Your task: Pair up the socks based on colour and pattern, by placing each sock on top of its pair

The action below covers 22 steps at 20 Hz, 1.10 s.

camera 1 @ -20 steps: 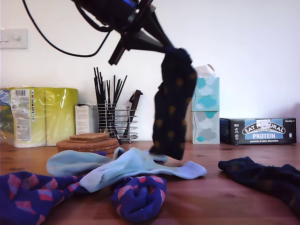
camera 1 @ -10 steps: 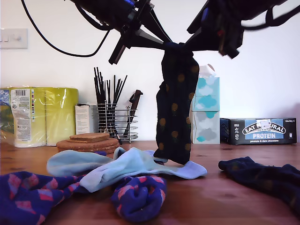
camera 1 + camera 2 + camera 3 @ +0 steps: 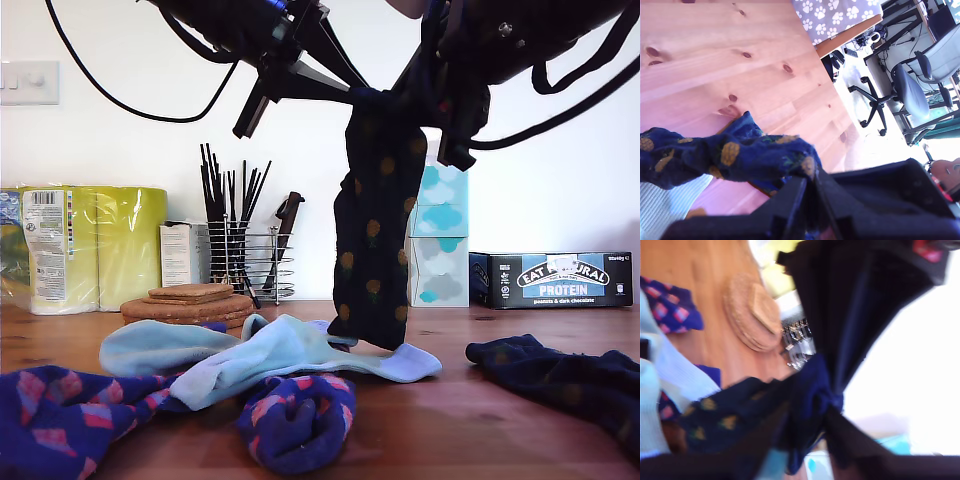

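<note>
A dark spotted sock [image 3: 372, 220] hangs full length over the table [image 3: 450, 430], near the middle of the exterior view. Its toe end hangs just over the pale blue sock [image 3: 290, 355] below; I cannot tell whether they touch. My first gripper [image 3: 345, 95] reaches in from about eleven o'clock in that view, and its wrist view shows its jaws pinched tight on the sock's [image 3: 740, 152] top edge. My second gripper [image 3: 425, 100] comes in from about one o'clock and meets the same bunched top. Its own view is blurred: dark fingers [image 3: 850, 440] sit either side of the sock's [image 3: 725, 420] knot, but I cannot tell whether they grip it.

On the table, the matching spotted sock [image 3: 560, 380] lies crumpled at about four o'clock of the exterior view, well apart from the hanging one. A second pale blue sock [image 3: 150, 345] lies at about eight o'clock, touching the first. Two diamond socks [image 3: 295, 420] [image 3: 50, 420] lie in front, at six and at eight o'clock. Behind stand a coaster stack [image 3: 190, 300], a wire rack [image 3: 245, 260] and a tissue box [image 3: 440, 240].
</note>
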Available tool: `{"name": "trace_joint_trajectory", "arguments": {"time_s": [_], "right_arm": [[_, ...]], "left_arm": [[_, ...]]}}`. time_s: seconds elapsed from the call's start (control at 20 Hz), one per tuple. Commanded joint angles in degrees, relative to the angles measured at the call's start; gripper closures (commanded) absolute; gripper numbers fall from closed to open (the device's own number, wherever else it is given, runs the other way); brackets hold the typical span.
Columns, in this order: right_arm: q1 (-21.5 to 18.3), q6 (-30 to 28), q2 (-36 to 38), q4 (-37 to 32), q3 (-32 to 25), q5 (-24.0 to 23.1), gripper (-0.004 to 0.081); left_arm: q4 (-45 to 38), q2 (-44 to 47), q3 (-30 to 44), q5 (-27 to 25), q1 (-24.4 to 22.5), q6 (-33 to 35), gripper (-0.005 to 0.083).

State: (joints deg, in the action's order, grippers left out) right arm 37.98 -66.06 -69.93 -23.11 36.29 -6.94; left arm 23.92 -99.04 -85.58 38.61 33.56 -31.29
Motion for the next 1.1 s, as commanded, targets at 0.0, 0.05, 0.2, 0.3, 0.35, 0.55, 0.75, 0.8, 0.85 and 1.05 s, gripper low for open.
{"name": "trace_joint_trajectory", "arguments": {"time_s": [0.0, 0.05, 0.2, 0.3, 0.35, 0.55, 0.75, 0.8, 0.85, 1.05], "right_arm": [[0.26, 0.04, 0.02, -0.59, 1.70, -2.10, 0.0783], [0.24, 0.07, 0.15, -0.57, 2.16, -3.21, 0.0783], [0.02, 1.25, 1.66, 1.16, 2.73, -4.57, 0.0783], [-1.42, 1.86, 2.93, 3.50, 2.82, -4.70, 0.0783], [-2.60, 1.77, 3.30, 4.42, 2.82, -4.70, 0.0783], [-7.65, 1.60, 3.58, 6.36, 3.87, -5.27, 0.0783], [-9.64, 1.60, 3.58, 10.36, 8.63, -5.44, 0.0783], [-9.64, 1.60, 3.58, 11.96, 10.01, -5.70, 0.0783], [-9.64, 1.60, 3.58, 13.38, 11.28, -5.73, 0.0783], [-10.43, 1.62, 3.58, 18.56, 13.57, -7.41, 0.0783]], "left_arm": [[0.44, -0.61, 0.92, 0.48, 0.59, 2.01, 0.0797], [0.50, -0.61, 0.92, 0.42, 0.59, 3.41, 0.0785], [0.55, -0.61, 0.90, 0.37, 0.46, 7.26, 0.0545], [2.05, -0.20, 0.90, 0.68, -0.90, 11.23, 0.0477], [3.58, 0.31, 0.90, 0.63, -2.12, 13.60, 0.0482], [14.01, 3.45, 0.92, -1.11, -6.54, 23.43, 0.0774], [21.27, 4.61, 1.40, -10.16, -7.15, 31.69, 0.0794], [20.92, 4.66, 2.38, -10.88, -7.13, 31.89, 0.0794], [19.93, 4.72, 3.76, -10.95, -7.13, 31.91, 0.0794], [13.86, 7.85, 13.25, -11.30, -7.39, 31.78, 0.0794]]}}
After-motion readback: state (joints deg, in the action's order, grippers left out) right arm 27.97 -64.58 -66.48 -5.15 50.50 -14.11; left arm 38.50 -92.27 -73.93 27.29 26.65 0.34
